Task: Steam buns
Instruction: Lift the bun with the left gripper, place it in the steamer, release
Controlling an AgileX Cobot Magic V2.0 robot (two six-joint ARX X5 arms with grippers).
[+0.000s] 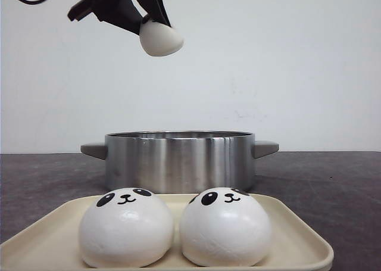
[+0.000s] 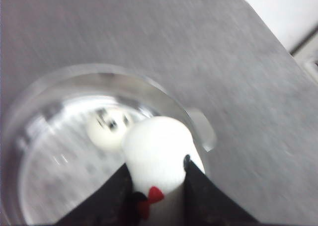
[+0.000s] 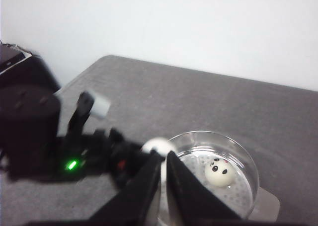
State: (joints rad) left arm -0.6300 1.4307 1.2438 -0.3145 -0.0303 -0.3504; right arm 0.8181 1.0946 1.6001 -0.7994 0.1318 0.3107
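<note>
1. A bun is clamped by the left gripper high above the steel pot.
2. One bun lies inside the pot; two buns sit on the cream tray.
3. The right gripper is seen with fingers together, empty.

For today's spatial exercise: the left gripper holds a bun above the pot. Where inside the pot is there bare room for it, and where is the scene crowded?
One bun already lies in the pot; the floor around it is bare. The tray's front is crowded by two touching buns.

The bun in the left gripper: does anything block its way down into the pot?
Nothing visible does. The held bun hangs above the open pot, which has no lid. One bun already lies inside, off to one side.
</note>
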